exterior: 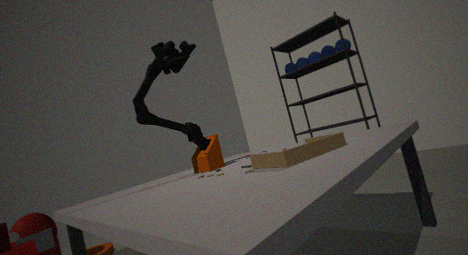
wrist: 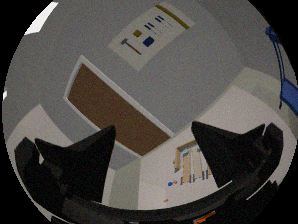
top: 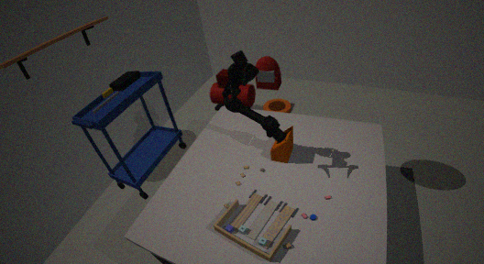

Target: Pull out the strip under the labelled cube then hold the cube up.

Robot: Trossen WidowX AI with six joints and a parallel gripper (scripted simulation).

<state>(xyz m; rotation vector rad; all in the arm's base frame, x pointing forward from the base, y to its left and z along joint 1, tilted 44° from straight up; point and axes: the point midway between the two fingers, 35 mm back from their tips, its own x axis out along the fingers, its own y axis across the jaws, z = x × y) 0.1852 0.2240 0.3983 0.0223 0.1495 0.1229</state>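
In the dim grey room the white bench (top: pixel 357 142) holds a wooden tray (top: pixel 223 221) of strips with small cubes at its near end, far from the wide-open, empty hand (exterior: pixel 174 50), which should first find the labelled cube, too small to read from here.

Teal cubes (top: pixel 262 241) on strips (top: pixel 279 224) in tray (top: pixel 225 218)
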